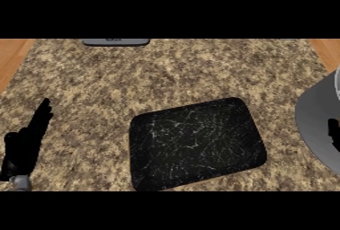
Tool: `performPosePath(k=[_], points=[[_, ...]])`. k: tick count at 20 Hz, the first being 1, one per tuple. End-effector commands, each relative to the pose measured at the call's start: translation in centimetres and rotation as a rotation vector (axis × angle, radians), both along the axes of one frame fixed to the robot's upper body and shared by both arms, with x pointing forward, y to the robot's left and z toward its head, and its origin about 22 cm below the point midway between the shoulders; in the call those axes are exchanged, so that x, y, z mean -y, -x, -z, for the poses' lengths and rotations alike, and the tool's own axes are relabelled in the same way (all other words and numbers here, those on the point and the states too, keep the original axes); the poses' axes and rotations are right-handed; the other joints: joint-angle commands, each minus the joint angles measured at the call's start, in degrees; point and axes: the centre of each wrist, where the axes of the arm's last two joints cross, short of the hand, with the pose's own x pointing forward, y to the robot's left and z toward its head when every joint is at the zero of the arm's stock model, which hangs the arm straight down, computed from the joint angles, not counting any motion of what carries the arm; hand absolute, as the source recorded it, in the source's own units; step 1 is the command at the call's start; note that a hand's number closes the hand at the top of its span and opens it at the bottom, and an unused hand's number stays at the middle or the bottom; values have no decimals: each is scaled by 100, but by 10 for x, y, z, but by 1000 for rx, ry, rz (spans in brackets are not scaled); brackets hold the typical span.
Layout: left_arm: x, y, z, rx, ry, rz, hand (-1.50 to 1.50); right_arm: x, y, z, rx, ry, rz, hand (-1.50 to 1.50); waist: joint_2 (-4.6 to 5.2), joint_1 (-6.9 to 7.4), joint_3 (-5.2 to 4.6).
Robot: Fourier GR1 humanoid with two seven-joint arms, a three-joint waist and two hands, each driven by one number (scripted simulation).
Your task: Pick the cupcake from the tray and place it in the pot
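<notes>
Where the speckled granite bench (179,72) fills the head view, a black tray (196,143) with thin pale scratch marks lies slightly turned near the middle, its face bare. The cupcake shows nowhere on it, nor anywhere else on the bench; I cannot tell where it is. At the right edge a grey pot (312,123) is cut off by the frame, only its curved wall and part of its inside showing. A small dark shape sits inside that pot at the very edge; it may be part of the right hand (333,132), but too little shows to say how its fingers stand or whether they hold anything. The left hand (23,143) rests at the lower left, well apart from the tray, fingers straight and pointing up the view, holding and touching nothing. A dark grey object (116,42) lies at the bench's far edge, mostly cut off.
</notes>
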Motion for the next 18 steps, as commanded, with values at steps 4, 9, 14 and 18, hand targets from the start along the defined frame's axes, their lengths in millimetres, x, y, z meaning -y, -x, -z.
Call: performPosePath(k=[4,9,14,18], points=[[-3,0,13,-5,-14,-1,0,71,-22,1,50,-48,21,150,11,23,1],[9,-6,-6,-4,-7,8,0,110,-64,-9,42,-39,40,150,20,83,3],[-8,-17,-14,-14,2,13,0,150,-88,16,15,-29,28,150,32,87,4],[-3,1,-12,7,5,45,0,167,-118,24,-42,-8,50,150,53,216,8]])
